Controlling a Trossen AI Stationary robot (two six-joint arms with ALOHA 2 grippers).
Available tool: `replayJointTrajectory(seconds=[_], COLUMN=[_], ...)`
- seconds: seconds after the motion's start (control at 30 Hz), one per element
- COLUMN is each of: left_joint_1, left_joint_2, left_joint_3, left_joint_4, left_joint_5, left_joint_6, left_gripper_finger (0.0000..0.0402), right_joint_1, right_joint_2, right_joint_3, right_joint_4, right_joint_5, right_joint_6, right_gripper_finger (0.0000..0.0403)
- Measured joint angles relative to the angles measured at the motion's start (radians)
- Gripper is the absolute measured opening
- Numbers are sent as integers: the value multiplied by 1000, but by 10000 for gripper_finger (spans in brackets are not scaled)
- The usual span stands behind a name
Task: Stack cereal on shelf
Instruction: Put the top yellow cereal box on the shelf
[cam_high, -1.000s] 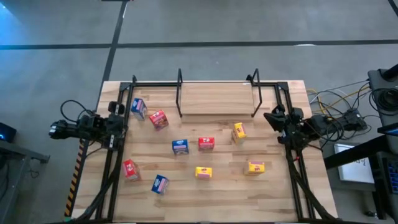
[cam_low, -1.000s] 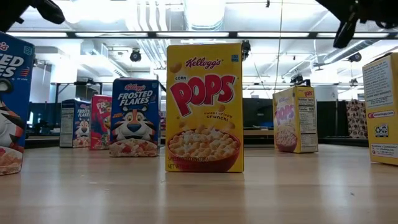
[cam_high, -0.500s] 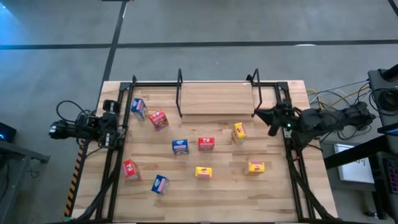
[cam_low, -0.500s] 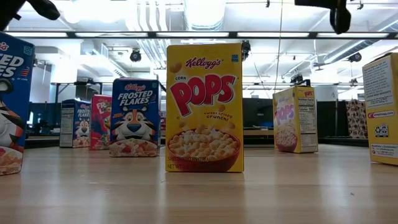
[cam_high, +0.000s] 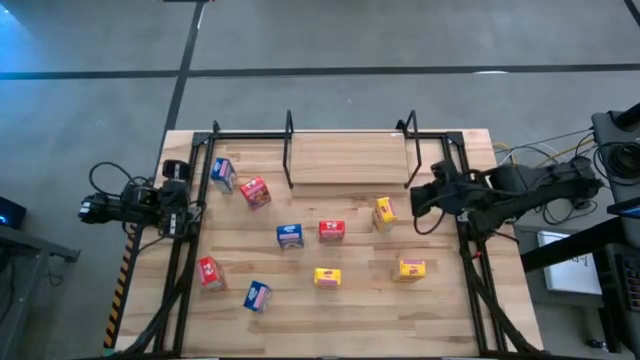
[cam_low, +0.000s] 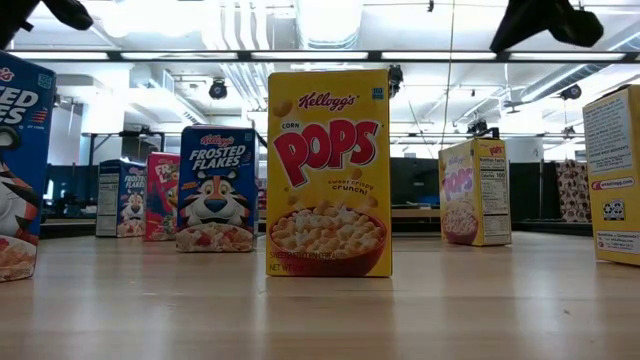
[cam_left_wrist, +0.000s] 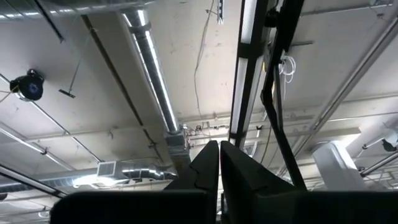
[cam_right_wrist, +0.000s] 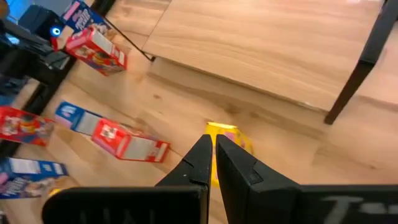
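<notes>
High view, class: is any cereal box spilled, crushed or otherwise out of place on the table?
Nothing looks spilled or damaged. The boxes stand scattered at mixed angles in front of the shelf, which holds none. The blue box and red box at the left look tilted. Right gripper, jaws shut, is near the yellow box.

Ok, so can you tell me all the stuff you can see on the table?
red cereal boxes: three, red, spread over the table's left and middle
blue cereal boxes: three, blue, left and middle
yellow cereal boxes: three, yellow, middle and right
shelf: one, light wood with black frame, at the table's back, nothing on it
table: one, wooden
left hand: shut, at the table's left edge, pointing up
right hand: shut, above a yellow box near the shelf
</notes>
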Motion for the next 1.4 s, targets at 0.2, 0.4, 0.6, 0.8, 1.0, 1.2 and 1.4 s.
replayJointTrajectory(seconds=[0.2,0.4,0.6,0.8,1.0,1.2,1.4], left_joint_1=[0,0,0,0,0,0,0], left_joint_2=[0,0,0,0,0,0,0], left_joint_3=[0,0,0,0,0,0,0], left_joint_4=[13,18,21,21,21,21,21], left_joint_5=[0,0,0,0,0,0,-1], left_joint_6=[7,6,6,6,6,6,6], left_gripper_finger=[0,0,0,0,0,0,0], right_joint_1=[-106,-197,-259,-281,-281,-275,-275], right_joint_2=[97,175,262,354,423,483,547], right_joint_3=[90,146,165,165,165,163,150], right_joint_4=[-35,-39,-38,-40,-61,-62,-66], right_joint_5=[-91,-179,-316,-390,-391,-390,-391], right_joint_6=[-83,-219,-284,-291,-300,-304,-306], right_gripper_finger=[13,14,62,159,232,260,257])
